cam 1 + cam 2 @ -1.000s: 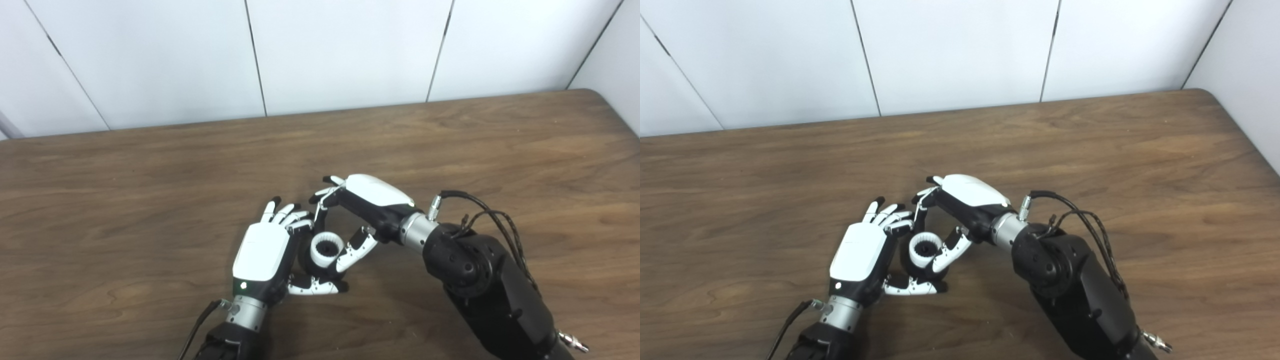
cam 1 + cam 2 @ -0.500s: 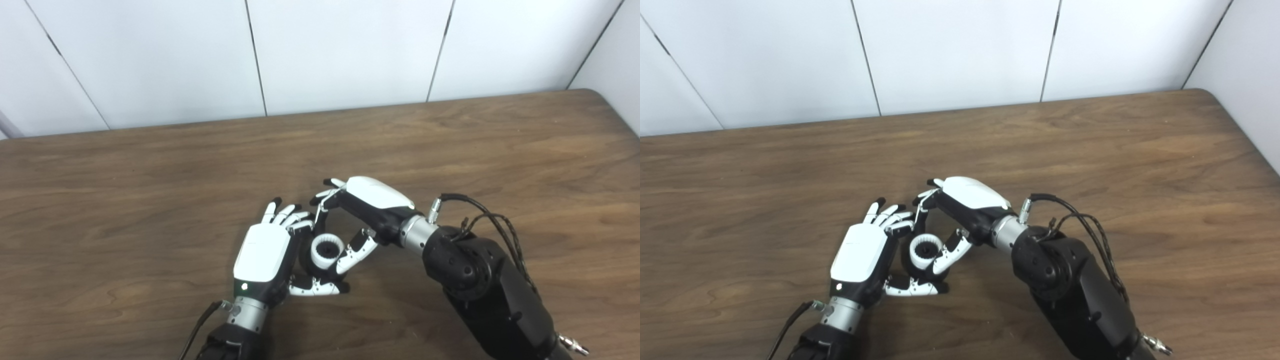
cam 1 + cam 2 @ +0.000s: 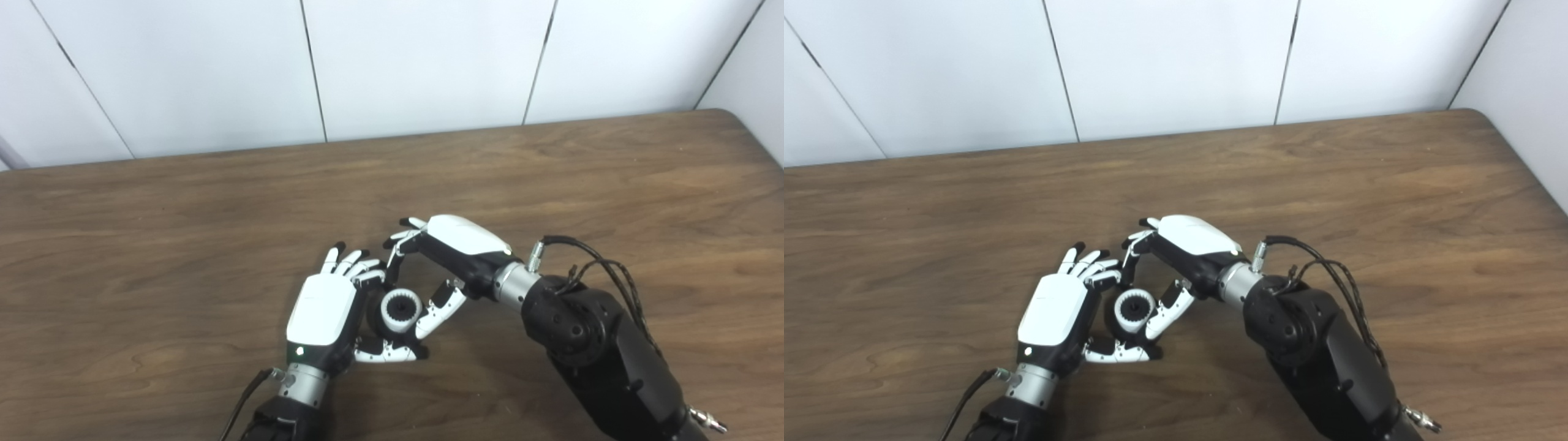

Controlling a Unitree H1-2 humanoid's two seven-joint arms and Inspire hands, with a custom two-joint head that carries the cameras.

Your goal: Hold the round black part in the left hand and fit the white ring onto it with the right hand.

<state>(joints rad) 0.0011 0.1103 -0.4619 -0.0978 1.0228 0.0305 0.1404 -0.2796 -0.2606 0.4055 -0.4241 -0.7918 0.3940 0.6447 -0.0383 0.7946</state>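
My left hand lies low over the wooden table, palm turned right, shut on the round black part, which is mostly hidden between its fingers and thumb. The white ring sits on top of the black part, with a dark toothed centre showing through it. My right hand reaches in from the right. Its fingers curl down behind the ring and its thumb presses the ring's right side, so it is shut on the ring. How deep the ring sits I cannot tell.
The brown wooden table stretches around both hands, with its rounded far right corner against the white panelled wall. A black cable loops off my right wrist.
The white ring has dropped a little and looks smaller and lower on the black part. My right hand has shifted slightly right. The left hand has stayed in place.
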